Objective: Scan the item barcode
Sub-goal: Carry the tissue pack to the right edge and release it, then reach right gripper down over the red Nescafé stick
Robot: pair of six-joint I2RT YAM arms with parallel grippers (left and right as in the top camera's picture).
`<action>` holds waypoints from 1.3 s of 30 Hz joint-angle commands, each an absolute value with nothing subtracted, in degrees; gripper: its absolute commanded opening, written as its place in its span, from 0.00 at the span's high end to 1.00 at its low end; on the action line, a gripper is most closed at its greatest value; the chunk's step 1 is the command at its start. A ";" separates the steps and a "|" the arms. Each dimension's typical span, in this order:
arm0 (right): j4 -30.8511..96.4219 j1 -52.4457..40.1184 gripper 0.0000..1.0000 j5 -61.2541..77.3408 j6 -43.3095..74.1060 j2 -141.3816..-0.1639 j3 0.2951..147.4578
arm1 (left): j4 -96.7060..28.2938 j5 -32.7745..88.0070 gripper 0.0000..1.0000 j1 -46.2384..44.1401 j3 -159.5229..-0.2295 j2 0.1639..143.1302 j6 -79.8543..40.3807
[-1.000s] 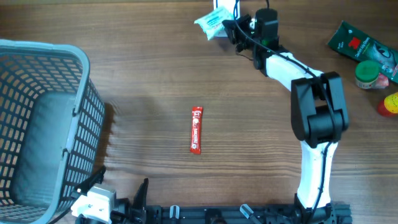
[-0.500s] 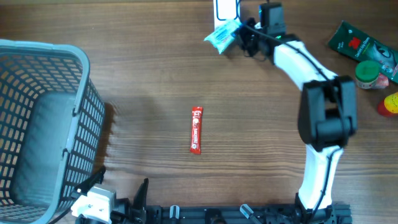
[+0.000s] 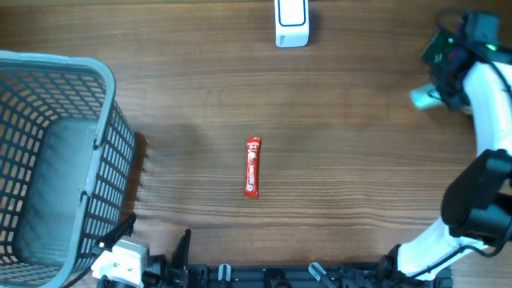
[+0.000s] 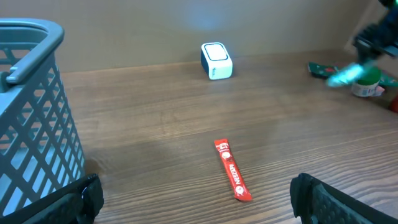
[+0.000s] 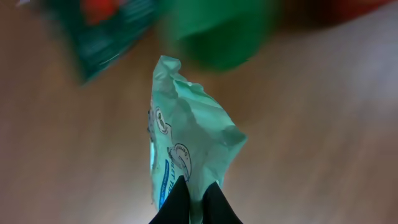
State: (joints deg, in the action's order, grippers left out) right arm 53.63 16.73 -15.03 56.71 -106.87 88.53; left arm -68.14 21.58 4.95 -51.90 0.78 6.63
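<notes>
The wooden table (image 3: 336,160) fills my overhead feed. From the white scanner (image 3: 291,22) at the far edge, bare wood runs out to both sides and toward the robot.

The grey mesh basket (image 3: 112,184) stands well to the scanner's left, at the table's left edge. Its rim runs out of frame.

My right arm (image 3: 488,96) reaches up the right edge, well to the scanner's right. The right gripper (image 5: 196,190) has its jaws pinched tight on the lower edge of a pale green packet (image 5: 186,137). The item I am to scan is therefore in the air, far right of the scanner and a little nearer the robot. The packet has blue print and small round marks, but motion blur stops me reading a word.

Beyond it, at the right edge, a dark green pouch (image 4: 320,67) and a green-lidded jar (image 4: 367,84) sit close together, their labels too blurred to read.

The left gripper (image 4: 196,186) sits at the near edge, well away from the scanner, with its jaws spread wide and nothing between them.

A red sachet (image 3: 253,166) lies flat at mid-table, toward the robot from the scanner, with clear room on all sides. Its white lettering is too small to read.
</notes>
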 commanded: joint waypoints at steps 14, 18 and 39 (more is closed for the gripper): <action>57.87 24.53 0.12 3.29 47.57 -95.72 89.03 | -68.03 22.48 0.00 4.71 -51.75 0.38 7.29; 61.80 16.71 0.13 22.83 36.45 -92.60 89.03 | -68.03 22.48 0.00 4.71 -51.75 0.36 7.29; 57.84 -44.71 0.29 -8.08 41.98 -113.60 87.64 | -68.03 22.48 0.00 4.71 -51.75 0.38 7.29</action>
State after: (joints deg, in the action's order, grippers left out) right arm 57.91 -43.24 -5.06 43.83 -106.65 88.27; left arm -68.18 21.58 4.95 -51.90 0.78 6.63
